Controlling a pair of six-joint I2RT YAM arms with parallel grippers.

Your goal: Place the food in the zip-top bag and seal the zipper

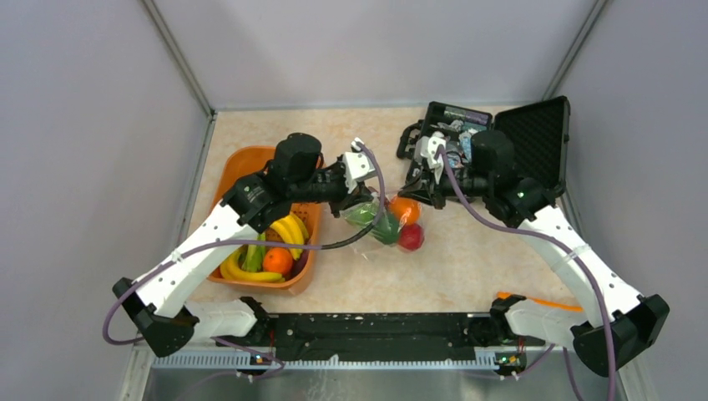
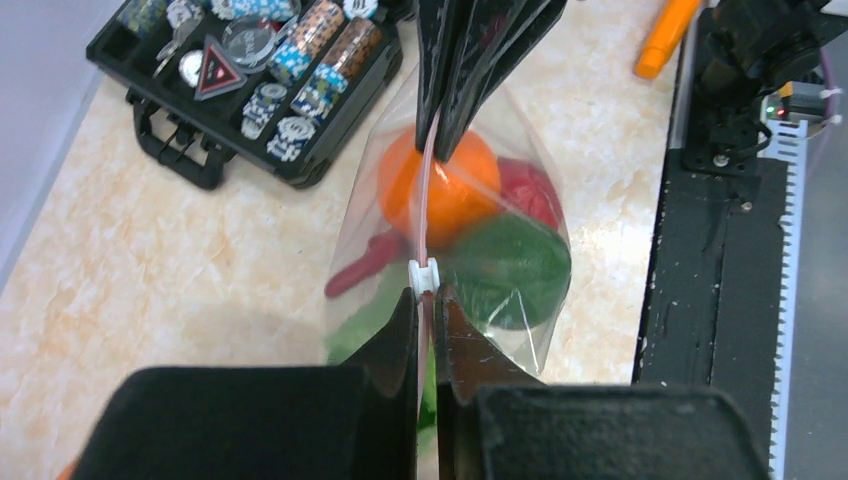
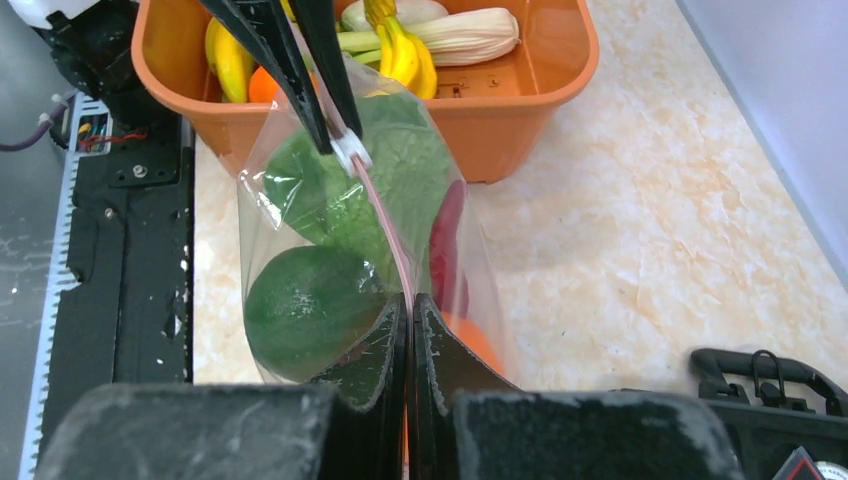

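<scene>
The zip-top bag (image 1: 386,225) hangs between my two grippers over the middle of the table. It holds food: an orange (image 2: 440,190), a round green fruit (image 3: 305,310), a green leafy piece (image 3: 400,170) and a red chilli (image 3: 447,245). The pink zipper (image 2: 428,215) runs straight from one gripper to the other. My left gripper (image 2: 428,300) is shut on the zipper just behind its white slider (image 2: 425,275). At the opposite end, my right gripper (image 3: 410,300) is shut on the same strip. More food lies in the orange tub (image 3: 520,90), among it bananas (image 3: 405,55).
An open black hard case (image 1: 501,138) with chips and packets stands at the back right. The orange tub (image 1: 242,167) is on the left under the left arm. An orange tool (image 1: 538,301) lies by the right arm's base. A black rail (image 1: 376,334) runs along the near edge.
</scene>
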